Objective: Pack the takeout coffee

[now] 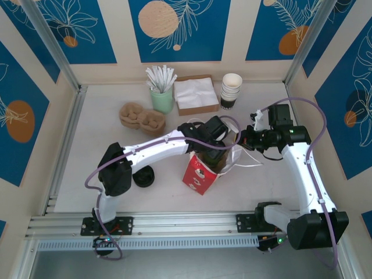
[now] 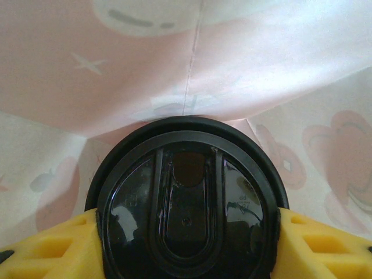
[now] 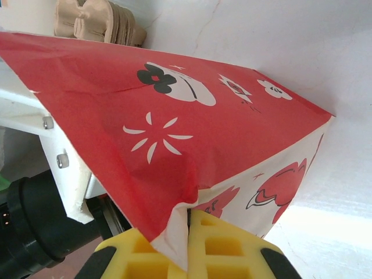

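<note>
Left gripper (image 2: 186, 235) is clenched on the takeout coffee (image 2: 186, 192): its yellow foam fingers (image 2: 52, 250) press against opposite sides of the round black lid. The lid faces the left wrist camera, and the cup's sides are hidden beneath it. The cup sits inside the red-and-white paper bag (image 1: 200, 171), whose pale, print-tinted inner walls surround it. Whether the cup rests on the bag's bottom cannot be told.

Right gripper (image 3: 189, 235) is closed on the bag's upper edge. The yellow pads (image 3: 224, 247) pinch a fold of paper between them at the seam where the red face meets the white side panel.

In the overhead view the bag stands near the middle of the table (image 1: 87, 145), tilted, with its mouth turned toward the right arm. The left arm reaches across from the left into that mouth; the right gripper meets the bag from the right.

Other items on the table:
- loose black lid (image 1: 143, 176) — near the left arm's elbow, apart from the bag
- pulp cup carriers (image 1: 142, 118) — behind the left arm
- green cup holding white sticks (image 1: 163, 96), napkin tray (image 1: 196, 94) and stack of white cups (image 1: 231, 90) — along the back edge
</note>
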You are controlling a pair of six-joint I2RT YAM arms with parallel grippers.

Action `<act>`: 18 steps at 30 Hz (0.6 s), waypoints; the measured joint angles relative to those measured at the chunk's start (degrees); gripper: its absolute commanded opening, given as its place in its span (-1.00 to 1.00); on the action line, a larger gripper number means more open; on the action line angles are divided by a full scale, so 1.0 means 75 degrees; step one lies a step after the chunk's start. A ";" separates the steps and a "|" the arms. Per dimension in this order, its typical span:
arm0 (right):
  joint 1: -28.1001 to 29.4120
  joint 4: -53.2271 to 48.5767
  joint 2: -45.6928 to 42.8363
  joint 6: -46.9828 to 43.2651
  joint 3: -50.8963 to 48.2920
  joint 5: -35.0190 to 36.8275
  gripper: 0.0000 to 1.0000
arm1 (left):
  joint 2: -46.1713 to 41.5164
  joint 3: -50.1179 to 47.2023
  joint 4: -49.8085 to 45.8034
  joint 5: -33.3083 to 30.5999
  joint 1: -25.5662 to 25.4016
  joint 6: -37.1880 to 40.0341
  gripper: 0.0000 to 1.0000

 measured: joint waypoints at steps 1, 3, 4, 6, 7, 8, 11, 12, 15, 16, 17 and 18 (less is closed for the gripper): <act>0.0000 -0.0035 0.0020 0.0000 0.0023 0.0003 -1.00 | -0.0003 -0.0038 0.0044 0.0003 0.0000 0.0023 0.02; -0.0017 -0.0064 0.0061 -0.0003 0.0047 0.0000 -1.00 | -0.0006 -0.0105 0.0140 0.0006 0.0000 0.0082 0.02; -0.0026 -0.0099 0.0082 -0.0003 0.0070 0.0000 -1.00 | -0.0012 -0.0128 0.0175 0.0015 0.0000 0.0087 0.02; -0.0052 -0.0134 0.0119 -0.0003 0.0096 -0.0003 -1.00 | -0.0029 -0.0172 0.0230 0.0026 0.0000 0.0105 0.02; -0.0067 -0.0143 0.0134 -0.0003 0.0102 -0.0006 -1.00 | -0.0047 -0.0221 0.0283 0.0026 0.0000 0.0105 0.02; -0.0079 -0.0163 0.0152 -0.0006 0.0114 -0.0006 -1.00 | -0.0085 -0.0306 0.0350 0.0026 0.0000 0.0105 0.03; -0.0108 -0.0175 0.0213 -0.0006 0.0128 -0.0055 -1.00 | -0.0239 -0.0583 0.0530 0.0026 0.0000 0.0105 0.03; -0.0108 -0.0178 0.0236 -0.0006 0.0134 -0.0067 -1.00 | -0.0283 -0.0659 0.0580 0.0029 0.0000 0.0102 0.02; -0.0108 -0.0166 0.0274 -0.0006 0.0143 -0.0099 -1.00 | -0.0399 -0.0860 0.0729 0.0032 0.0000 0.0093 0.03; -0.0108 -0.0160 0.0274 -0.0006 0.0143 -0.0117 -1.00 | -0.0425 -0.0909 0.0766 0.0032 0.0000 0.0079 0.03; -0.0108 -0.0160 0.0274 -0.0006 0.0143 -0.0119 -1.00 | -0.0437 -0.0938 0.0787 0.0032 -0.0003 0.0076 0.03; -0.0108 -0.0157 0.0277 -0.0006 0.0143 -0.0119 -1.00 | -0.0449 -0.0962 0.0816 0.0032 -0.0003 0.0070 0.03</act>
